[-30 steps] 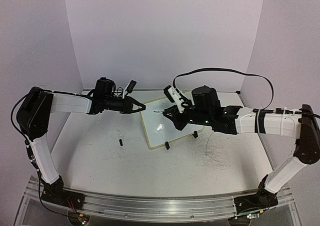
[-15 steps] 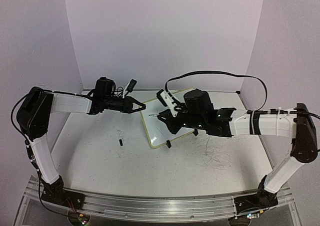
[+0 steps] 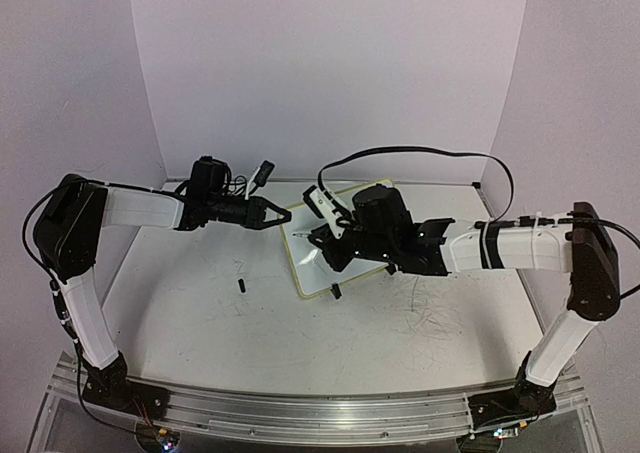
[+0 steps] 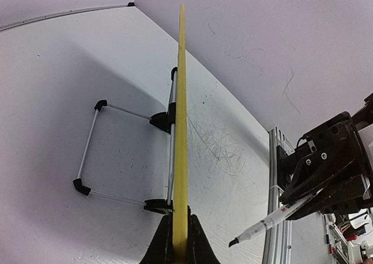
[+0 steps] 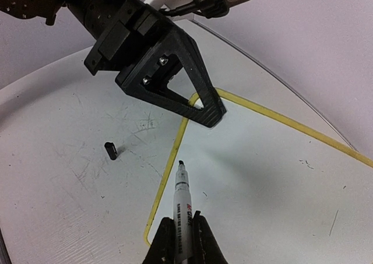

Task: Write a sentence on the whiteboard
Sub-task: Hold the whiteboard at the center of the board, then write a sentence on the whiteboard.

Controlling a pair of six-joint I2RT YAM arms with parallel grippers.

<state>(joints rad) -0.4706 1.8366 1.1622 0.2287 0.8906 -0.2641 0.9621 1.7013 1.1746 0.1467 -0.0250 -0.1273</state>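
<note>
The whiteboard point(image 3: 308, 269) with its pale yellow rim stands tilted on the table's middle back. My left gripper point(image 3: 283, 215) is shut on its upper left corner. In the left wrist view the rim point(image 4: 181, 101) runs edge-on from that gripper point(image 4: 179, 240). My right gripper point(image 3: 330, 241) is shut on a white marker point(image 5: 183, 200) with its cap off. The marker's black tip hovers near the board's left edge point(image 5: 169, 159); I cannot tell if it touches. The marker also shows in the left wrist view point(image 4: 274, 217). The visible board surface point(image 5: 262, 159) bears only tiny specks, no lettering.
The marker's black cap point(image 3: 241, 285) lies on the table left of the board, and shows in the right wrist view point(image 5: 111, 151). Faint grey scribbles point(image 3: 435, 318) mark the table to the right. The board's wire stand point(image 4: 93, 147) props it from behind. A black foot point(image 3: 336, 292) sits at its near edge.
My right arm has carried the marker leftwards across the board to its left edge. My left arm and the board have stayed in place.
</note>
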